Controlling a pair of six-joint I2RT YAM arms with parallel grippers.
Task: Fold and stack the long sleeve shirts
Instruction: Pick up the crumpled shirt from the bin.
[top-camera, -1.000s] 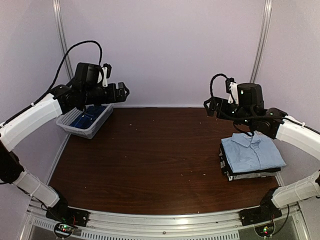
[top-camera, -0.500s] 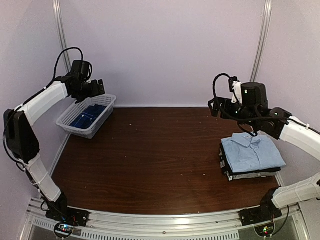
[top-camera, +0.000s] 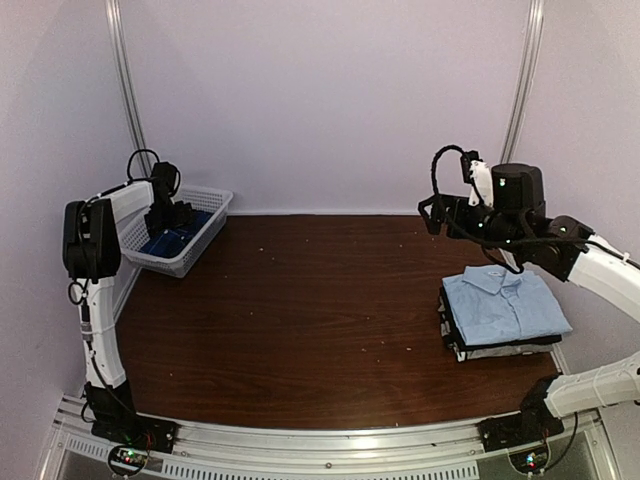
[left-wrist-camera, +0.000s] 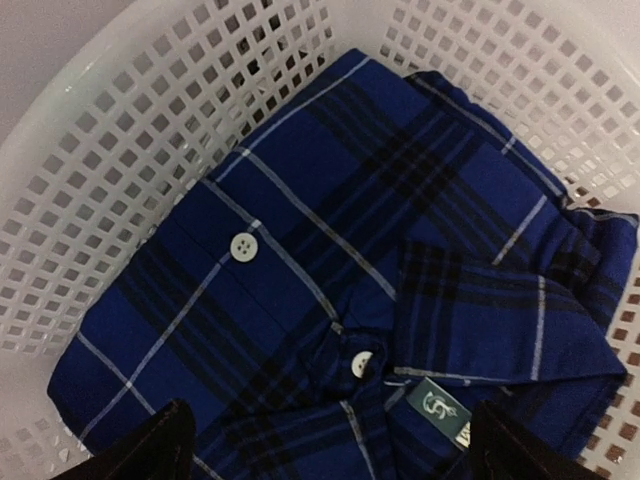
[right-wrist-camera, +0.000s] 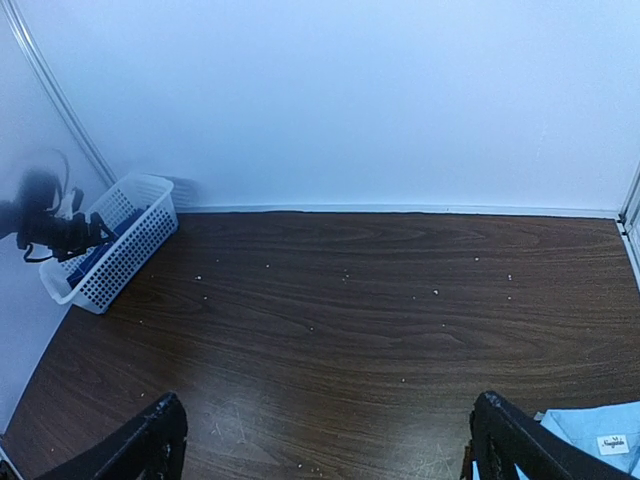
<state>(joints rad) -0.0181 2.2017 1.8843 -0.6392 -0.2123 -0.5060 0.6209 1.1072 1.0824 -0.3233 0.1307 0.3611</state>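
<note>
Left tool (left-wrist-camera: 328, 430), spread, over plaid shirt (left-wrist-camera: 300, 250) in basket (left-wrist-camera: 120, 140); right tool (right-wrist-camera: 325, 430), spread, near folded shirt stack (top-camera: 503, 310) on counter (top-camera: 300, 320).

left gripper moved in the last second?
Yes. Against the white basket, the left gripper went left and down, from above its right rim into it.

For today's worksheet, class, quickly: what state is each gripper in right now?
Left gripper: open, empty, over the plaid shirt in the basket.
Right gripper: open, holding nothing.
</note>
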